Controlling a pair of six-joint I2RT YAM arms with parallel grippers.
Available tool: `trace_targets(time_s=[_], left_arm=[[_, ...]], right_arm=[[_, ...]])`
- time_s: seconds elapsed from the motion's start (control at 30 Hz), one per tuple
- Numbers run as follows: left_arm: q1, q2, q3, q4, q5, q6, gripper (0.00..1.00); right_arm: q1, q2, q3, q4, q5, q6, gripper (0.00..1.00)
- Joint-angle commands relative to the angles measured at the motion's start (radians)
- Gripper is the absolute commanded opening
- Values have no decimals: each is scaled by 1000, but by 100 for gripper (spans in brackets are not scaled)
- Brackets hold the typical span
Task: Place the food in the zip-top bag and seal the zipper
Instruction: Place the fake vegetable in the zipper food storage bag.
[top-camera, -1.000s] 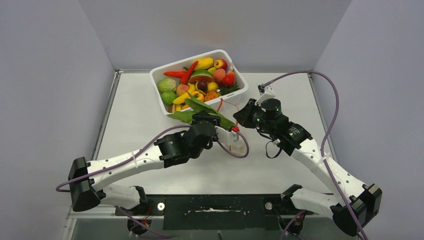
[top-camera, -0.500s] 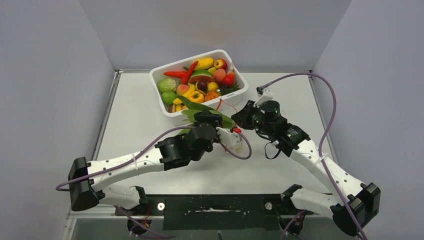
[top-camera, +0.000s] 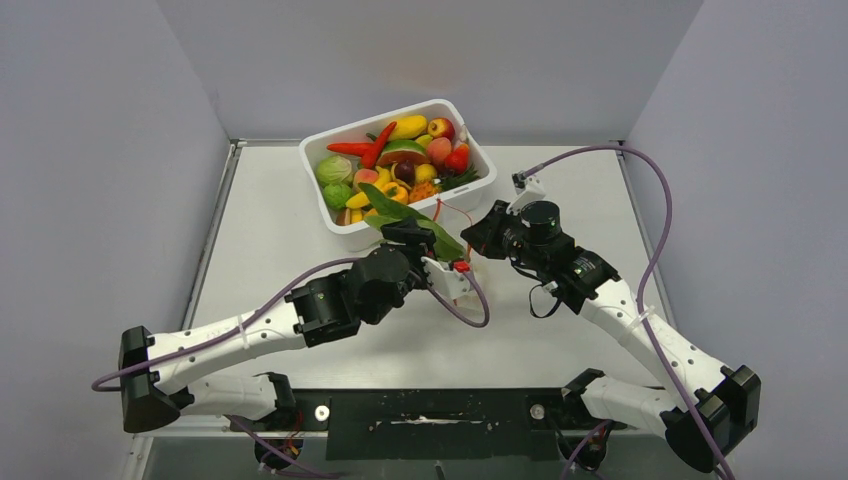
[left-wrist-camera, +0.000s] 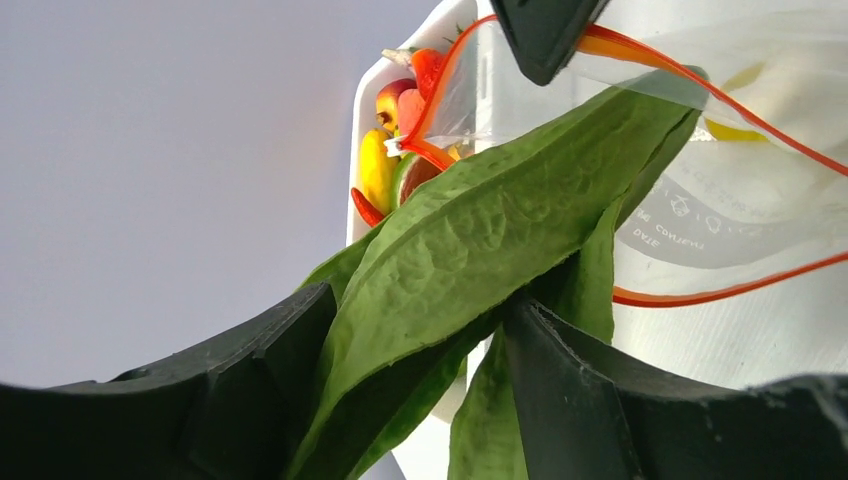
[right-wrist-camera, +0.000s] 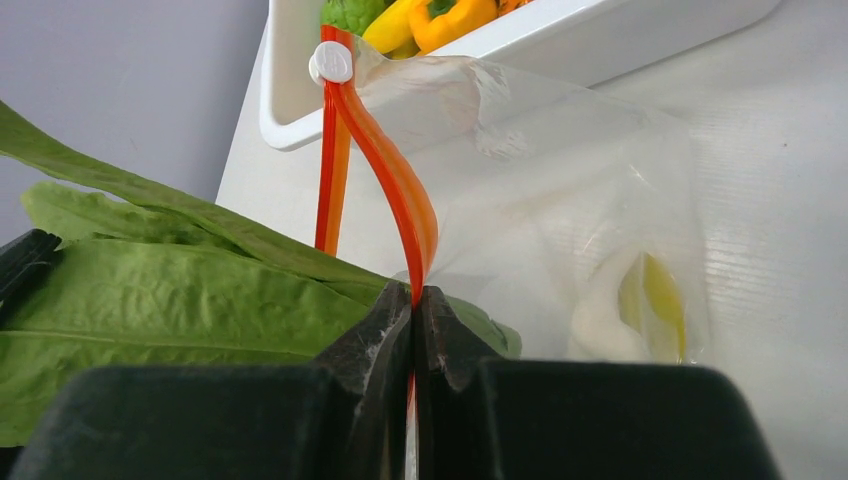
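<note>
Leaf (left-wrist-camera: 480, 230) swung up to the mouth of the zip-top bag (right-wrist-camera: 560, 200).

Has pulled the left claw (left-wrist-camera: 420, 300) back a little and turned it since a moment ago, so now aims the leaf tip, far ahead of that claw, at the open bag. Looks nearly ready to push in. Loosens its hold on the leaf in the left claw. Pinches the zipper (right-wrist-camera: 390, 180) tight in the right claw (right-wrist-camera: 413, 310), holding the mouth up just ahead of it. Rests the bag on the worktop (top-camera: 280, 230) with one pale white and yellow piece (right-wrist-camera: 630, 300) already inside. Keeps the other food (top-camera: 395, 165) in the white tub (top-camera: 478, 188) beyond both claws. Cannot tell if the tip is past the rim. Cuts off the leaf stem under the left claw.
</note>
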Motion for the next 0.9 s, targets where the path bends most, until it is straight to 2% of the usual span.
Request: trace_targets(time_s=[0.0,0.2,0.4,0.6,0.73,0.8,0.87], left_arm=[[-8,-27,19,-1,30,62,62],[-8,-64,5,57,32,84,64],[-7,-84,-35,137,104,79,64],[-8,-77,2,108,112,61,64],[-7,-126,-3,148,187,-120,64],[-6,-161,-19,197,159,-238,64],[-3,-197,-11,236,109,-418,64]], right_arm=[[-2,-13,-2,76,-9,6,0],[-2,-10,-2,80,-12,8,0],[-2,-5,-7,86,-19,9,0],[-2,-5,-2,85,-22,12,0],[-2,-14,-10,87,-17,16,0],[-2,-19,-14,92,-16,21,0],[-2,-28,-21,103,-12,23,0]])
